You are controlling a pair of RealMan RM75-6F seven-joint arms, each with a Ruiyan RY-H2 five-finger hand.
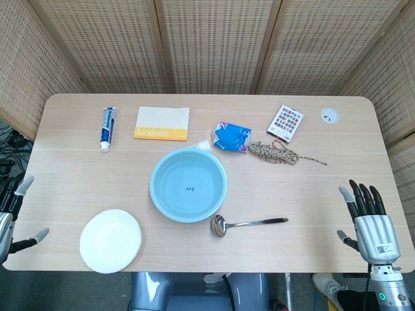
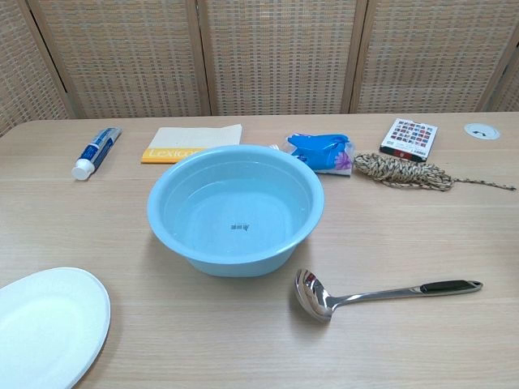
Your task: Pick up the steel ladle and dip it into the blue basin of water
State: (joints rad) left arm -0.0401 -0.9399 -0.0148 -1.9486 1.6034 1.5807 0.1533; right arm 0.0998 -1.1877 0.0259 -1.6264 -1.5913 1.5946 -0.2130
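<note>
The steel ladle (image 1: 246,224) (image 2: 365,295) lies flat on the table just in front and to the right of the blue basin (image 1: 188,184) (image 2: 235,209), bowl end nearest the basin, black-tipped handle pointing right. Clear water fills the basin. My right hand (image 1: 367,220) hovers at the table's right front edge, fingers spread and holding nothing, well to the right of the ladle's handle. My left hand (image 1: 11,214) shows only partly at the left edge, fingers apart and empty. Neither hand appears in the chest view.
A white plate (image 1: 110,240) (image 2: 45,324) sits front left. Along the back lie a toothpaste tube (image 1: 107,128), a yellow-edged booklet (image 1: 162,123), a blue packet (image 1: 232,137), a coil of twine (image 1: 275,153) and a card box (image 1: 285,121).
</note>
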